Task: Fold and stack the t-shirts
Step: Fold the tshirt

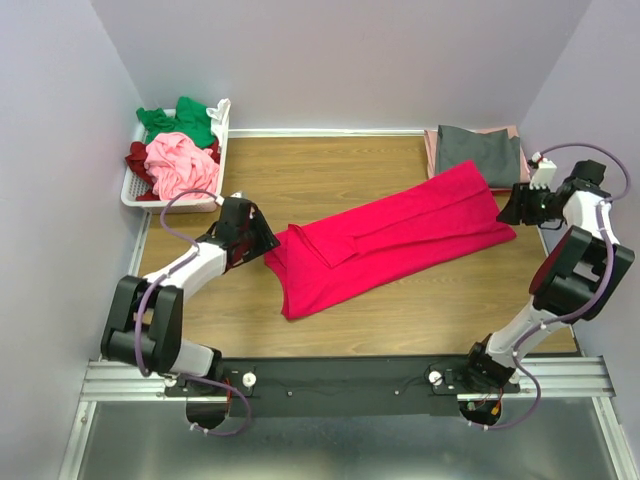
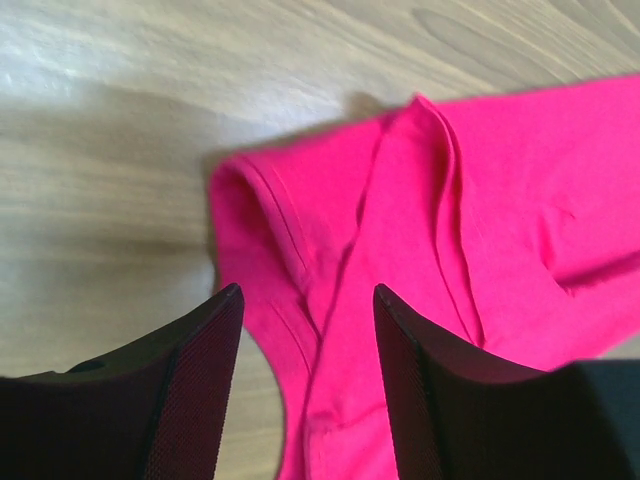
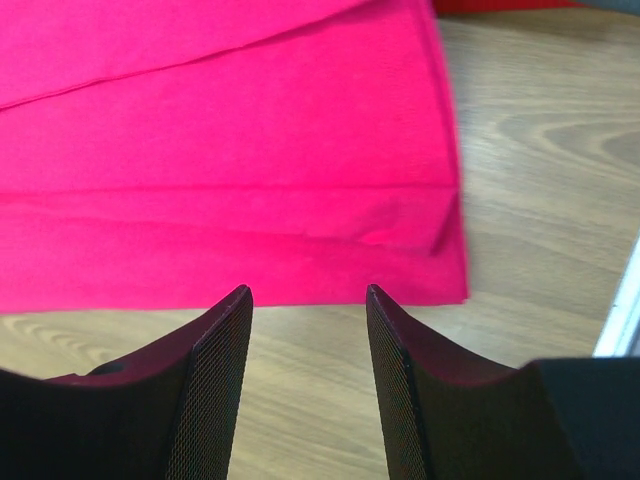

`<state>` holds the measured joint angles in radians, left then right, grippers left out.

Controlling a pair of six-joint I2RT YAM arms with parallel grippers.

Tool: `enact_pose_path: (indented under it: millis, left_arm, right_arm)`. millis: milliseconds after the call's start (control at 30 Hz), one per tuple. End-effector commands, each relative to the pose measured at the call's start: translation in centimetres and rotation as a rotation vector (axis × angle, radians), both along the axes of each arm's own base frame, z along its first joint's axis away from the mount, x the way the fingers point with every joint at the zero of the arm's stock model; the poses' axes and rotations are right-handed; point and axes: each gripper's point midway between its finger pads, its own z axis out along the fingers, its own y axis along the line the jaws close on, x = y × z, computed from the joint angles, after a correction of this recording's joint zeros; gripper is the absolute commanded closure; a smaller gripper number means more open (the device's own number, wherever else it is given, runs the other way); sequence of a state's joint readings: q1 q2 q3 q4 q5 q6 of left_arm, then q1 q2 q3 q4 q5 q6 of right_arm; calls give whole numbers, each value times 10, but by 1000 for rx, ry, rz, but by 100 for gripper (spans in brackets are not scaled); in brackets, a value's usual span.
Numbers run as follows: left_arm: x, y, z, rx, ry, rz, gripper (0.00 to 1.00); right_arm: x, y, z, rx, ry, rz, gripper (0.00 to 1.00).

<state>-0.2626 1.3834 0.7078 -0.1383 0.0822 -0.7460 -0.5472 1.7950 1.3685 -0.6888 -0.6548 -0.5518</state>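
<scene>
**Crimson-pink t-shirt**
- Soft matte knit, folded lengthwise into a long band.
- Flat at the centre of the table, long axis from 8 o'clock to 2 o'clock in the top view.
- Broad and rumpled at the 8 o'clock end, with a narrower flap laid across it; straight edge and square corner at the 2 o'clock end.
- Long creases along the band; stitched hem lines in the left wrist view.
- Neckline not made out.

**Left gripper**
- Black fingers with fine cross-hatched pads, at 9 o'clock of the shirt, tips over its rumpled end.
- Jaws parted and released, nothing pinched; cloth showing in the gap.
- Contact with the cloth not clear.

**Right gripper**
- Same black hatched fingers, at 3 o'clock of the shirt, tips over bare wood just short of the straight edge.
- Jaws apart, holding nothing.
- Finger bases cut off by the frame in both wrist views.

**Basket**
- White slatted plastic, at 10 o'clock on the table.
- Heaped with a green tee, a light pink tee and a maroon tee, all crumpled and tangled, outlines not separable.

**Folded stack, at 1 o'clock**
- Grey tee, flat and rectangular, on top.
- Dusty pink tee beneath, only an edge strip exposed.

**Table**
- Pale wood-grain laminate, smooth.
</scene>
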Motion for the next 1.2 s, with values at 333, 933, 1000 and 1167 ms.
enact_pose_path:
  millis: [333,933,1000,1167]
  left_arm:
    - [10,21,-44,147,154,53,39]
    - [122,36,-34,300,137,-66,91]
    - [150,32,-33,294,113,-108,90]
    - [190,22,-27,314,86,-202,66]
  right_arm:
    - [-14,53,31,34,-85,112,43]
    - [-40,139,56,31,-169,366,43]
    - [-50,165,56,36,-177,449,43]
    - [-68,216,54,31,-187,617,43]
